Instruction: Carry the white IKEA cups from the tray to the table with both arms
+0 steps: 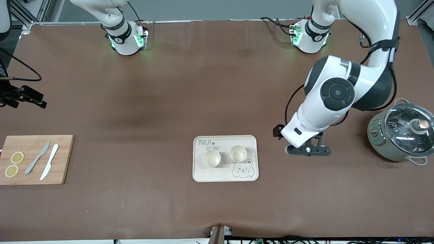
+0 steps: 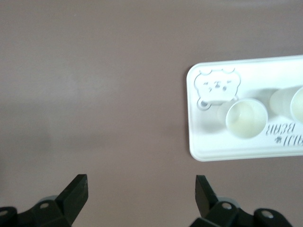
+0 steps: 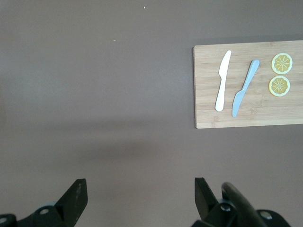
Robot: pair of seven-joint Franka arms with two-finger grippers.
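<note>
Two white IKEA cups stand upright on the cream bear tray (image 1: 200, 173), one (image 1: 212, 158) toward the right arm's end, the other (image 1: 238, 153) beside it and next to the bear drawing. My left gripper (image 1: 308, 150) hangs open and empty over bare table between the tray and the pot. Its wrist view shows its open gripper (image 2: 140, 187), the tray (image 2: 199, 142), the cup by the bear (image 2: 245, 118) and part of the second cup (image 2: 296, 101). My right gripper (image 1: 35, 100) is open and empty (image 3: 139, 191) over bare table near the right arm's end.
A grey-green glass-lidded pot (image 1: 403, 135) stands toward the left arm's end. A wooden cutting board (image 1: 64, 149) toward the right arm's end holds a grey knife (image 1: 38, 157), a white knife (image 1: 49, 161) and two lemon slices (image 1: 17, 157). The board shows in the right wrist view (image 3: 208, 113).
</note>
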